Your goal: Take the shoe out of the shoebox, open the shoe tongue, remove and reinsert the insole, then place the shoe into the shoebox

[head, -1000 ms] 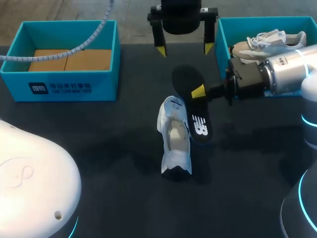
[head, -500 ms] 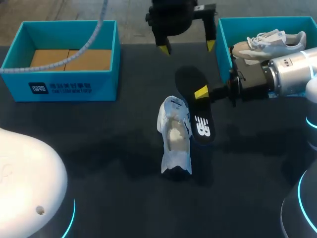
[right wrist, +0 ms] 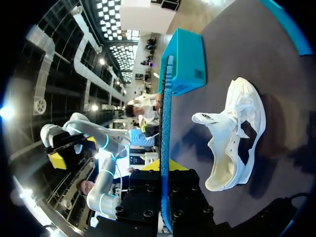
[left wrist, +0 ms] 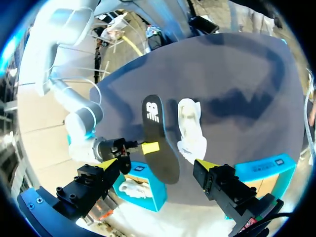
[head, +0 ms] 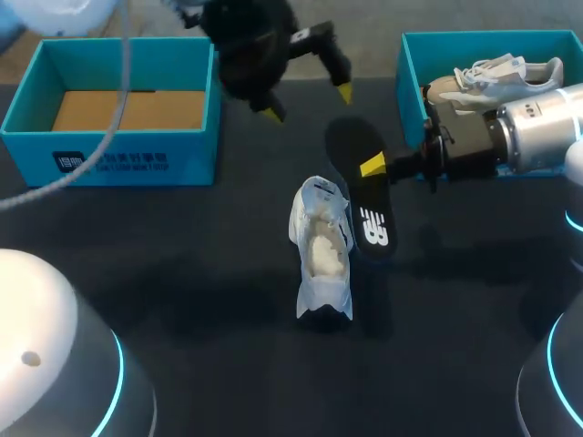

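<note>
Your right hand (head: 373, 167) is clamped on the black insole (head: 363, 208) about midway along it, with one yellow fingertip (head: 372, 166) pressed on its upper face. In the right wrist view the insole (right wrist: 166, 118) runs edge-on straight out between the fingers. The insole hangs over the dark worktop (head: 182, 273), its logo end just beside the white shoe (head: 321, 250); you cannot tell whether the two touch.

The shoe lies on the worktop between the two teal boxes, with its mouth gaping upward and the pale inside showing.

Your left hand (head: 308, 104) hangs over the far part of the worktop. Its fingers are spread wide with nothing between them. From its wrist view the insole and the shoe (left wrist: 191, 129) lie ahead of it.

The left shoebox (head: 109, 162) has a cardboard liner (head: 127, 109) in its bottom. The right shoebox (head: 412, 73) stands behind your right arm and holds a second sneaker (head: 496, 75).
</note>
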Tool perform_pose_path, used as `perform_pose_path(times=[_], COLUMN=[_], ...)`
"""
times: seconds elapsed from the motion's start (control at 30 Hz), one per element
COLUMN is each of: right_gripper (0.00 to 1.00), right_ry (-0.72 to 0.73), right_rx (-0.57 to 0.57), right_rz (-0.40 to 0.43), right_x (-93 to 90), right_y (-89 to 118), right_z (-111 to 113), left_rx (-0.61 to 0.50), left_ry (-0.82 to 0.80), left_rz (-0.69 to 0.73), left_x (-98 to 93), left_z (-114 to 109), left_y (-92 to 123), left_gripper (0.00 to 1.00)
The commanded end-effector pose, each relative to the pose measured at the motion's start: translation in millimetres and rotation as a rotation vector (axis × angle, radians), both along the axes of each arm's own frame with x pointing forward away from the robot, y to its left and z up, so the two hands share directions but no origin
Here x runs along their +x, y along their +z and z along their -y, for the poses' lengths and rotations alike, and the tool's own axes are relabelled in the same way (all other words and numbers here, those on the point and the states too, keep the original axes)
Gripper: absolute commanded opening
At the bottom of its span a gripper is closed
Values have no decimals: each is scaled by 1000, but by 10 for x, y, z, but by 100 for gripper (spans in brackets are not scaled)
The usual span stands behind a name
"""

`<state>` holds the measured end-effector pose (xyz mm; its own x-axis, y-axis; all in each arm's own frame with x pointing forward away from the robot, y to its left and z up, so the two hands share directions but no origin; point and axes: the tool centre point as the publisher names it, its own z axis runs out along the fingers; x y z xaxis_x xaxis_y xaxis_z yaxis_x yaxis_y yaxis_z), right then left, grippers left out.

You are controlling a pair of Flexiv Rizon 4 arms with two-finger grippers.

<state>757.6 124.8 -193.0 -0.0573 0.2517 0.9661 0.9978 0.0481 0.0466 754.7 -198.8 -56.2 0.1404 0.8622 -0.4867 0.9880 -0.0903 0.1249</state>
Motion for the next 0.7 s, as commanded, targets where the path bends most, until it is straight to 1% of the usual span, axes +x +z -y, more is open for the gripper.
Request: perform_pose_path(times=[0.03, 0.13, 0.27, 0.7], right_gripper=[0, 0, 0, 0], right_ry=[-5, -5, -8, -5], right_rx=[-8, -9, -9, -10], right_rz=[-1, -2, -3, -21], right_x=[-16, -13, -11, -32], right_y=[23, 29, 32, -10], right_z=[6, 11, 18, 45], left_rx=[-314, -355, -382, -382], left_ry=[-24, -25, -47, -47], left_rz=[-20, -31, -43, -43], left_x=[-12, -15, -39, -39], left_z=[-189, -242, -293, -293], left_y=[-126, -165, -206, -206], left_gripper=[100, 100, 100, 100])
